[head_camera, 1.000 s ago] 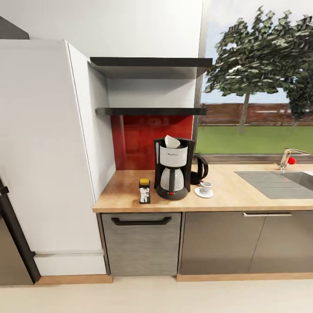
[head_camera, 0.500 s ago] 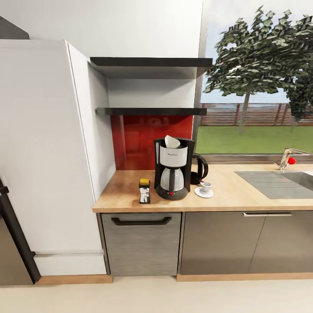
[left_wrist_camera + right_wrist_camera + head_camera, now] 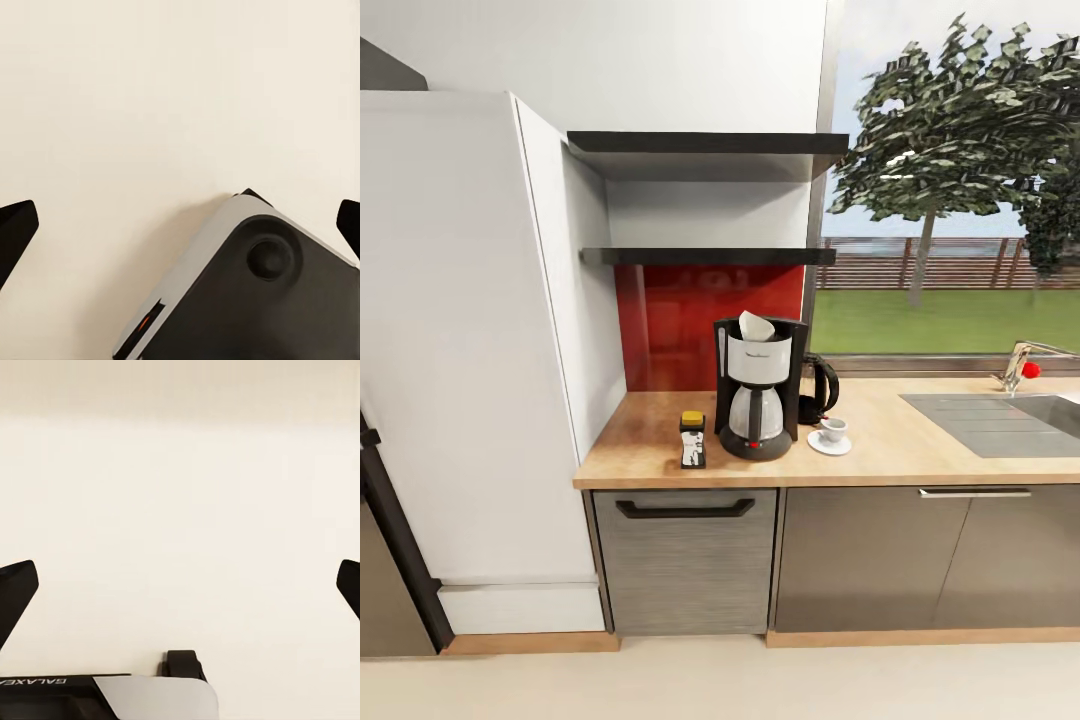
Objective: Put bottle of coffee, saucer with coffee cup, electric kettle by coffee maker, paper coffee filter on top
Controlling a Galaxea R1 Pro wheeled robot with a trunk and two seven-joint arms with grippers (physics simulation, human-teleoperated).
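Wooden countertop (image 3: 920, 455): sink (image 3: 1000, 420) right; left gripper (image 3: 180, 225), right gripper (image 3: 180, 585) spread wide, empty.

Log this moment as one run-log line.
coffee maker on counter | filter on top | bottle left | cup on saucer right | kettle behind | left gripper open | right gripper open

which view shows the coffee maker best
The head view: the coffee maker stands whole on the countertop, paper filter on top, the bottle of coffee on one side, the cup and saucer on the other. The left and right wrist views look at pale floor and robot base instead.
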